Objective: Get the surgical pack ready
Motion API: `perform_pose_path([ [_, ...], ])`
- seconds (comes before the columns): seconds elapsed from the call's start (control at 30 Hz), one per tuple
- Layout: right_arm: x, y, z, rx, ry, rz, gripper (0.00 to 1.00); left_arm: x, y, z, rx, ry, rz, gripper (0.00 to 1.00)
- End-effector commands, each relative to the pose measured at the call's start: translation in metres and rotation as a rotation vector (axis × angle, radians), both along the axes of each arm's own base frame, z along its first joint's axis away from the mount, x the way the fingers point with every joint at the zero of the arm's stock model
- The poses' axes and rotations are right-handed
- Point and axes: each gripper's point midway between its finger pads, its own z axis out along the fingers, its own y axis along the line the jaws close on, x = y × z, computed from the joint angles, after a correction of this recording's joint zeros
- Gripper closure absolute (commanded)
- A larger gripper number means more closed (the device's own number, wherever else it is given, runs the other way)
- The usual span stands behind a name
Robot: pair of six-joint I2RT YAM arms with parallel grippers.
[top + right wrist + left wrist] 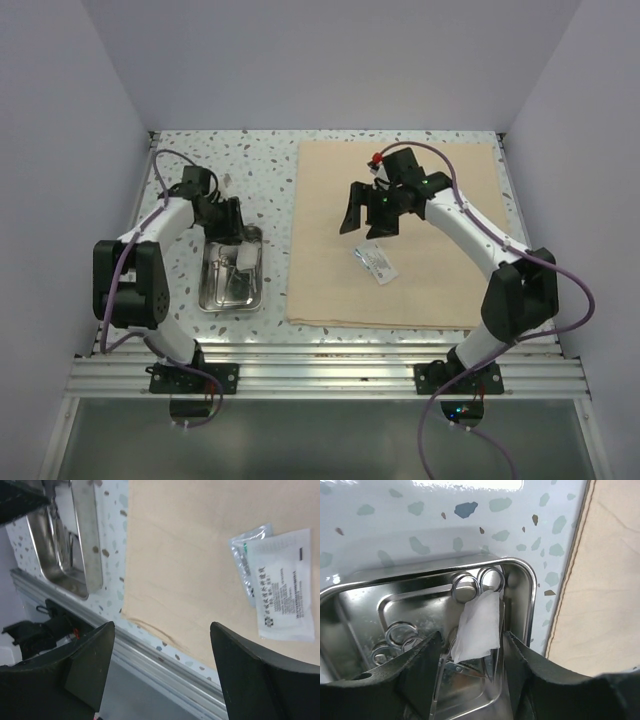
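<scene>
The steel tray (203,285) sits on the speckled table at the left, with thin metal instruments in it. Their ring handles (490,578) show in the left wrist view. A white gauze square (479,622) lies draped over them by the tray's right wall (533,592). My left gripper (472,639) hangs low over the tray (228,222), open, its fingers either side of the gauze and not touching it. The big beige cloth (330,260) lies flat on the right. On it rest a clear packet (245,552) and a white printed one (282,585). My right gripper (362,222) hovers above the cloth, open and empty (162,627).
An aluminium rail (330,360) runs along the table's near edge, below the cloth's front hem (150,625). White walls close in the left, back and right sides. A strip of speckled table (275,200) separates the tray from the cloth.
</scene>
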Motion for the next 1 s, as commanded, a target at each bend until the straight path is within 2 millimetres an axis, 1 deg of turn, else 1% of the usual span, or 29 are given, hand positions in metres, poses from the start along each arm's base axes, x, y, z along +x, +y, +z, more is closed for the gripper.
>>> perform_pose_path([
  [0.0,0.057,-0.014,0.009,-0.075,-0.127,-0.175,0.19,0.007,0.014,0.039,0.059,-0.084,0.065,0.43],
  [0.03,0.070,-0.017,0.012,-0.078,-0.150,-0.217,0.19,0.005,0.017,0.041,0.072,-0.087,0.078,0.42],
  [0.07,0.079,-0.022,0.005,-0.094,-0.150,-0.252,0.19,0.004,0.018,0.044,0.081,-0.095,0.088,0.43],
  [0.1,0.098,-0.035,0.006,-0.093,-0.183,-0.320,0.18,0.006,0.022,0.052,0.103,-0.130,0.106,0.43],
  [0.13,0.107,-0.041,-0.001,-0.086,-0.169,-0.363,0.18,0.005,0.023,0.053,0.118,-0.141,0.111,0.43],
  [0.17,0.120,-0.059,-0.002,-0.085,-0.173,-0.419,0.18,0.006,0.024,0.059,0.126,-0.160,0.122,0.43],
  [0.2,0.133,-0.070,0.000,-0.089,-0.192,-0.460,0.17,0.007,0.023,0.063,0.118,-0.167,0.119,0.44],
  [0.23,0.142,-0.082,-0.001,-0.108,-0.200,-0.494,0.17,0.007,0.020,0.066,0.105,-0.180,0.113,0.44],
  [0.27,0.155,-0.105,-0.011,-0.138,-0.190,-0.549,0.17,0.008,0.014,0.074,0.083,-0.207,0.097,0.45],
  [0.3,0.168,-0.118,-0.008,-0.143,-0.216,-0.590,0.17,0.009,0.010,0.077,0.068,-0.220,0.087,0.46],
  [0.33,0.177,-0.129,-0.010,-0.141,-0.227,-0.622,0.18,0.010,0.006,0.080,0.058,-0.233,0.075,0.48],
  [0.37,0.189,-0.146,-0.014,-0.142,-0.244,-0.661,0.18,0.009,0.000,0.084,0.046,-0.250,0.052,0.48],
  [0.4,0.204,-0.154,-0.018,-0.151,-0.265,-0.679,0.19,0.010,-0.004,0.085,0.035,-0.256,0.039,0.49],
  [0.43,0.211,-0.165,-0.024,-0.179,-0.264,-0.692,0.21,0.009,-0.008,0.086,0.015,-0.259,0.022,0.50],
  [0.47,0.219,-0.179,-0.025,-0.187,-0.266,-0.715,0.22,0.009,-0.014,0.088,-0.015,-0.264,-0.006,0.51],
  [0.5,0.230,-0.184,-0.032,-0.197,-0.262,-0.718,0.23,0.010,-0.017,0.090,-0.028,-0.278,-0.016,0.52],
  [0.53,0.235,-0.191,-0.036,-0.223,-0.272,-0.725,0.25,0.010,-0.019,0.087,-0.037,-0.282,-0.021,0.52],
  [0.57,0.239,-0.200,-0.039,-0.233,-0.270,-0.739,0.27,0.015,-0.021,0.092,-0.053,-0.319,-0.024,0.53],
  [0.6,0.245,-0.205,-0.050,-0.237,-0.261,-0.748,0.28,0.017,-0.023,0.091,-0.059,-0.330,-0.025,0.53],
  [0.67,0.251,-0.212,-0.057,-0.207,-0.255,-0.792,0.32,0.021,-0.023,0.086,-0.064,-0.331,-0.008,0.53],
  [0.73,0.257,-0.208,-0.068,-0.159,-0.258,-0.828,0.36,0.024,-0.021,0.084,-0.062,-0.310,0.021,0.55],
  [0.77,0.259,-0.209,-0.071,-0.156,-0.255,-0.842,0.36,0.022,-0.021,0.078,-0.065,-0.276,0.052,0.55],
  [0.8,0.266,-0.210,-0.069,-0.144,-0.270,-0.861,0.37,0.021,-0.022,0.075,-0.071,-0.269,0.052,0.55],
  [0.83,0.269,-0.211,-0.079,-0.154,-0.261,-0.865,0.37,0.023,-0.023,0.072,-0.070,-0.274,0.050,0.55],
  [0.87,0.271,-0.215,-0.077,-0.177,-0.257,-0.877,0.37,0.022,-0.020,0.069,-0.053,-0.262,0.042,0.55],
  [0.9,0.273,-0.233,-0.079,-0.193,-0.250,-0.905,0.36,0.027,-0.019,0.073,-0.040,-0.263,0.033,0.55],
  [0.93,0.275,-0.237,-0.083,-0.194,-0.248,-0.908,0.35,0.024,-0.019,0.066,-0.029,-0.231,0.020,0.56],
  [0.97,0.278,-0.238,-0.086,-0.192,-0.254,-0.900,0.34,0.025,-0.018,0.065,-0.021,-0.233,-0.001,0.56],
])
